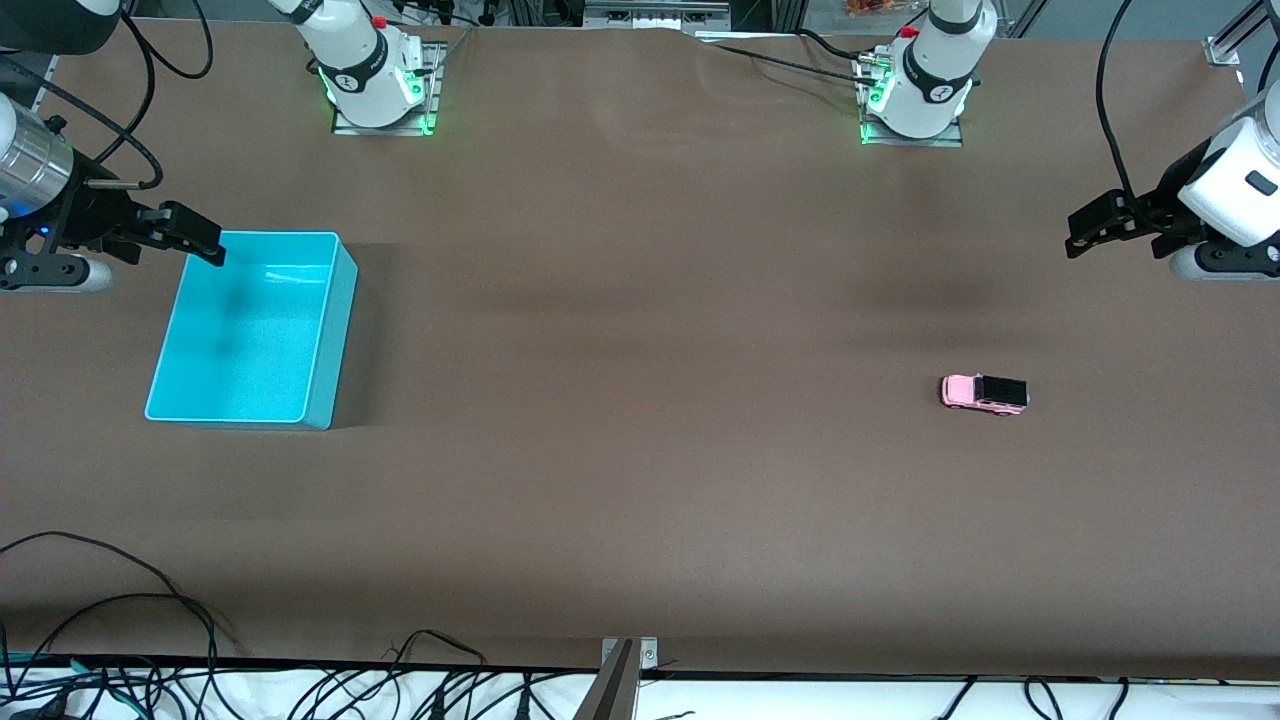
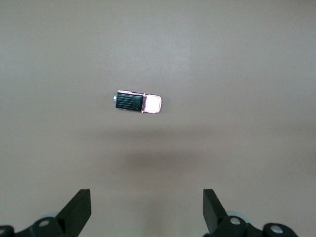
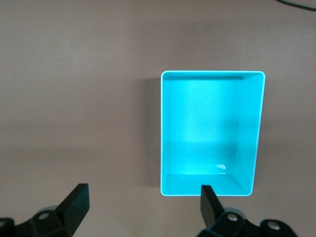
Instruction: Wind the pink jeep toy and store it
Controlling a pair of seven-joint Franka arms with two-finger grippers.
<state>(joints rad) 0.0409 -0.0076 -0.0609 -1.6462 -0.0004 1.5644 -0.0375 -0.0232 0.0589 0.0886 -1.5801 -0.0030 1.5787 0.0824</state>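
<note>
Pink jeep toy upright on bench.
I see left end effector and right end effector spread wide, holding nothing.

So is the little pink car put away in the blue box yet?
Not yet, nothing looks done. The pink jeep toy sits on the table toward the left arm's end, untouched. The turquoise bin holds nothing. The left gripper and right gripper both hang open and hold nothing. Winding the jeep and dropping it in the bin are both left.
</note>
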